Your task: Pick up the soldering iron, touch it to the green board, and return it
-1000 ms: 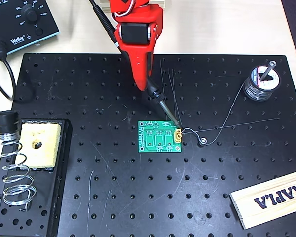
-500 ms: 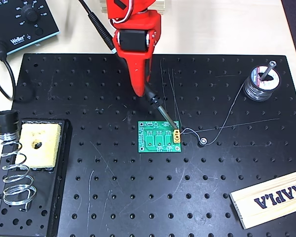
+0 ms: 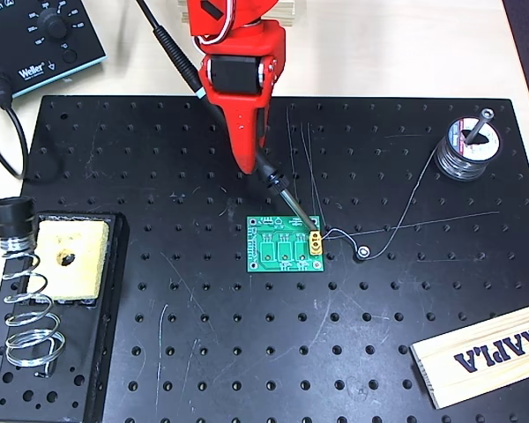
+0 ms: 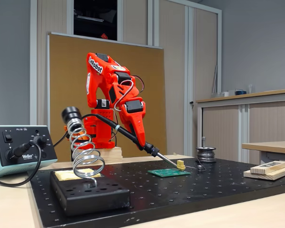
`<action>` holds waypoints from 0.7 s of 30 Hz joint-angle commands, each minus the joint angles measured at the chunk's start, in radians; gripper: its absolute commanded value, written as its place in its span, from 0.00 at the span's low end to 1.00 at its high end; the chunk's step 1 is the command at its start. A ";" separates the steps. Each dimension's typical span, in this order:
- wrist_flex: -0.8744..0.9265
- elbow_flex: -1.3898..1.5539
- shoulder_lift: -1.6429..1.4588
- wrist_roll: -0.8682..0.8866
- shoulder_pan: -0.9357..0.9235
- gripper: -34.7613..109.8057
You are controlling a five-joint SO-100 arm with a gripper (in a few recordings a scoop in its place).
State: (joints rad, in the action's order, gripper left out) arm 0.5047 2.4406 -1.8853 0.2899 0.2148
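The red gripper is shut on the soldering iron, a slim black handle slanting down to the right. Its silver tip reaches the top right of the green board, close to the yellow connector; I cannot tell if it touches. In the fixed view the gripper holds the soldering iron tilted downward, its tip just above the green board beside the yellow connector. The iron's black cable runs up and left behind the arm.
The coiled-spring holder with a yellow sponge stands at the left of the black perforated plate. A soldering station sits top left, a solder spool top right, and a wooden block bottom right.
The gripper and iron have moved only slightly, and the tip is still beside the connector.
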 commanded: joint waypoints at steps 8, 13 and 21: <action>-0.002 -0.034 -0.017 0.003 0.012 0.24; -0.009 -0.025 -0.020 0.006 0.015 0.24; -0.017 -0.015 -0.023 0.009 0.020 0.24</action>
State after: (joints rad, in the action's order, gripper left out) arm 0.5031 2.4406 -1.8853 0.2930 0.2194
